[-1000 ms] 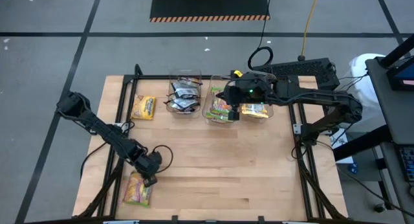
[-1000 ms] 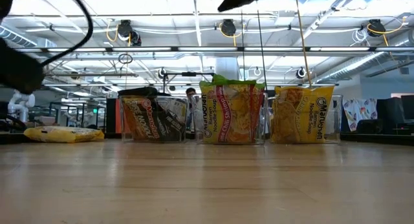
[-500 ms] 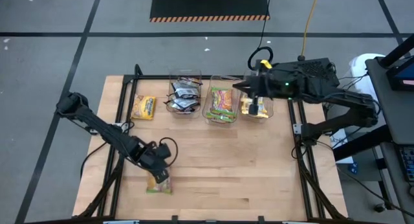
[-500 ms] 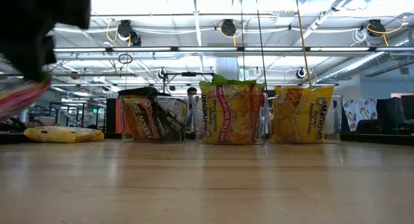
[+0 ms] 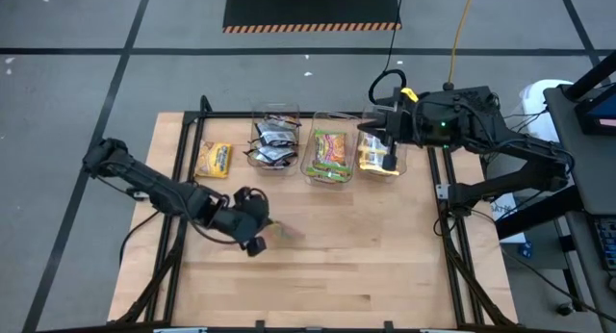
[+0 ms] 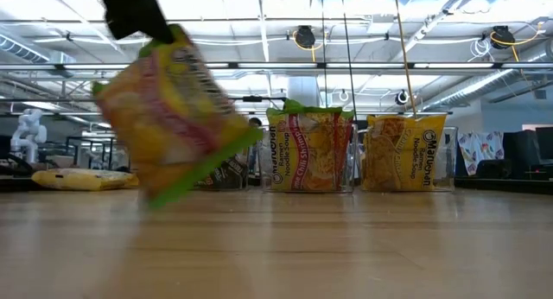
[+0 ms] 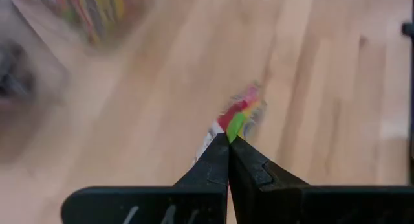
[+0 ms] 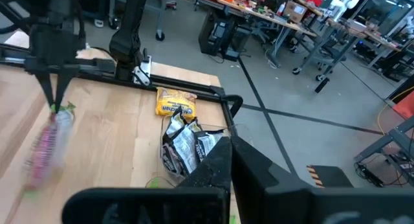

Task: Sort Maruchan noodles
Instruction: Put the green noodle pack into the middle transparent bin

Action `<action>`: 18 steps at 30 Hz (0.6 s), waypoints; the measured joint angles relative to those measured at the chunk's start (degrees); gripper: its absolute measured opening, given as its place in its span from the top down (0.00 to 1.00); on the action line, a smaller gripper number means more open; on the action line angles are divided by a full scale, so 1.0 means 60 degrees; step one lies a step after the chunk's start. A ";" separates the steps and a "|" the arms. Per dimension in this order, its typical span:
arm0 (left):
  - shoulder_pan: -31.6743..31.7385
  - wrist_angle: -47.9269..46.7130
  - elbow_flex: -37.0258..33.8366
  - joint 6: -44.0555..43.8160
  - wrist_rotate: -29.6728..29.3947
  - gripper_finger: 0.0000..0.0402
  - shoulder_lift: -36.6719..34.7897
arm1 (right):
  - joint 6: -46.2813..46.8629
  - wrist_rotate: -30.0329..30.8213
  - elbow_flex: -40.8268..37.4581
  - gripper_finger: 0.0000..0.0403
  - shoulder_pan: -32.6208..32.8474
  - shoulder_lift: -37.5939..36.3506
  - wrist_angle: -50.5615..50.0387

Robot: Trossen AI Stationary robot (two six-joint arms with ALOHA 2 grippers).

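Observation:
My left gripper [image 5: 260, 239] hangs over the table's near-left part, shut on a lime-green and pink noodle packet [image 6: 173, 117], which also shows in the right wrist view as the packet [image 8: 46, 146]. My right gripper [image 5: 371, 131] is shut on nothing, raised by the far bins. Three clear bins stand in a row at the far side: one with black packets [image 5: 274, 142], one with green-pink packets [image 5: 330, 152], one with yellow packets [image 5: 377, 162]. A loose yellow packet [image 5: 214, 160] lies flat on the table at the far left. My left gripper pinches the packet's green end edge [image 7: 234, 123] between its two shut fingers. The fingers slant down at it from above. The packet hangs tilted below the fingertips [image 6: 151, 27], lifted clear of the table.
A black frame rail [image 5: 183, 160] runs along the table's left side and another along the right. Bare wood [image 5: 366, 246] spreads between the bins and the near edge.
My left gripper has lifted the green-pink packet off the table's near-left corner, rising, turning and carrying it toward the right and the far bins; the packet now hangs clear. My right gripper has drawn back from over the middle bin toward the right edge.

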 joint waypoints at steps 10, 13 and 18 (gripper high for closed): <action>0.1042 0.0579 0.1127 0.2965 -0.1192 1.00 -0.0007 | 0.0000 0.0000 -0.0001 1.00 0.0000 -0.0007 -0.0144; 0.1435 0.0751 0.1383 0.4033 -0.1305 1.00 -0.0007 | 0.0000 0.0000 0.0000 1.00 0.0000 -0.0007 -0.0146; 0.2279 0.1252 0.1722 0.5444 -0.1298 1.00 -0.0011 | 0.0000 0.0000 -0.0003 1.00 0.0000 -0.0007 -0.0146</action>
